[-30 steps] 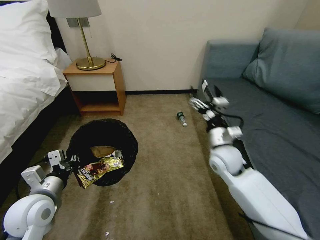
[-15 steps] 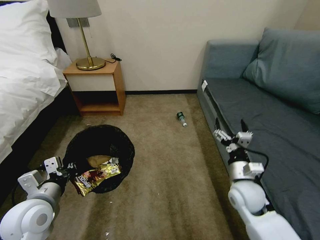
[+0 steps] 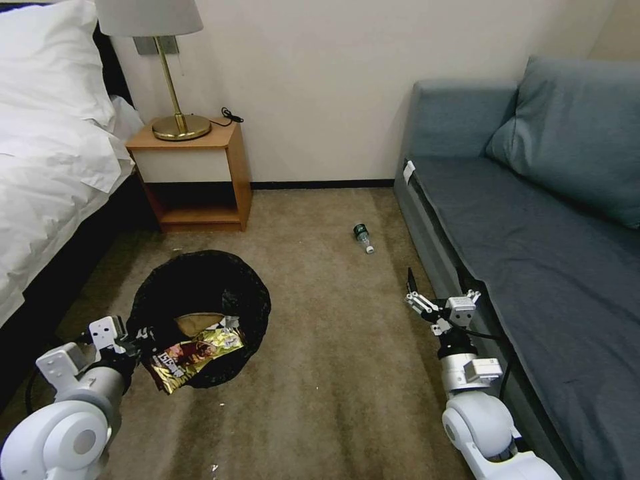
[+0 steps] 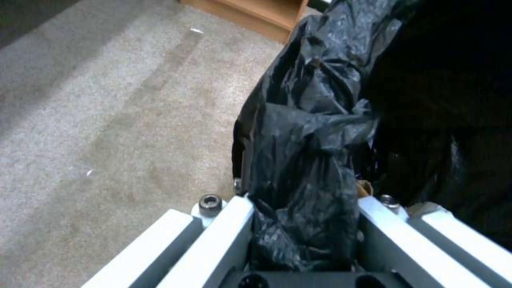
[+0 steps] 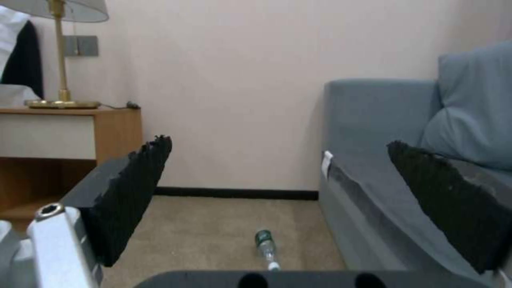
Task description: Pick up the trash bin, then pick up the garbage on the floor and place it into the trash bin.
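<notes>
The trash bin (image 3: 200, 293), lined with a crinkly black bag, is held at the lower left over the carpet. My left gripper (image 3: 137, 337) is shut on its near rim, and the left wrist view shows the bag (image 4: 304, 160) pinched in that gripper (image 4: 304, 208). A shiny gold-and-dark wrapper (image 3: 197, 348) and crumpled brown paper (image 3: 197, 322) lie inside the bin. A small clear bottle with a green label (image 3: 363, 238) lies on the carpet near the sofa's corner. My right gripper (image 3: 437, 297) hangs low beside the sofa front, open and empty, pointing toward the bottle (image 5: 265, 248).
A blue-grey sofa (image 3: 533, 220) runs along the right, close to my right arm. A wooden nightstand (image 3: 193, 173) with a brass lamp (image 3: 177, 123) stands by the back wall, and a white bed (image 3: 47, 153) fills the left. Open carpet lies between bin and bottle.
My right arm has drawn back and dropped from beside the sofa's corner to low near the sofa front, staying open. The bin in my left gripper shifted slightly nearer.
</notes>
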